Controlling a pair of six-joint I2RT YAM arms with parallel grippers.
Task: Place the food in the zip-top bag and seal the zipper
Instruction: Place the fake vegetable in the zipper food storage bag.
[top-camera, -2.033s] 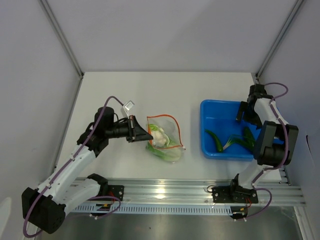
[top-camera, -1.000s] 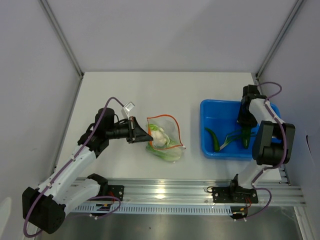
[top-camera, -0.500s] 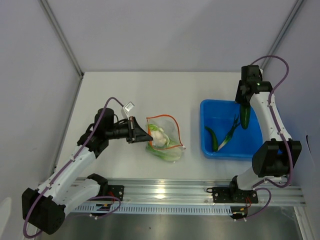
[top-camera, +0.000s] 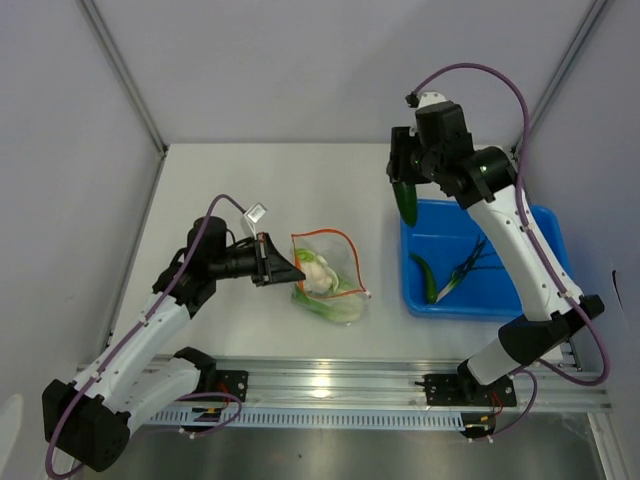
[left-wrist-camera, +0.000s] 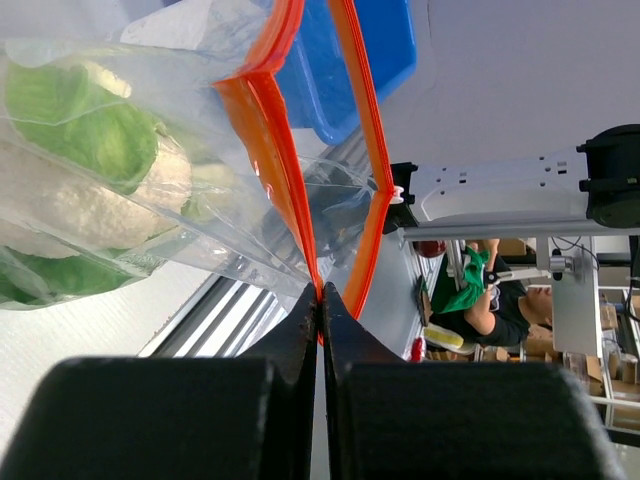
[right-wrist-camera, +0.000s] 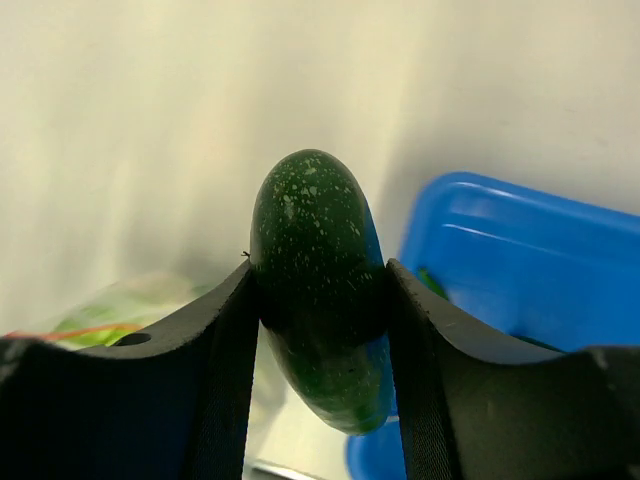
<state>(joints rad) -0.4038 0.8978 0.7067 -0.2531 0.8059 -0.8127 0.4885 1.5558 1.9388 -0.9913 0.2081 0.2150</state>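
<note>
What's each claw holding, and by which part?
Left claw: clear crinkly zip-top bag, pinched at a corner of its orange-red zipper strip. Right claw: dark green speckled long vegetable, clamped across its width, most of it hanging below.

I see clear crinkly plastic zip-top bag, smooth orange-red plastic zipper, glossy speckled dark-green food, shiny blue plastic bin, my matt black jaws

White table — clear zip-top bag lying left of centre, blue bin at right.
</note>
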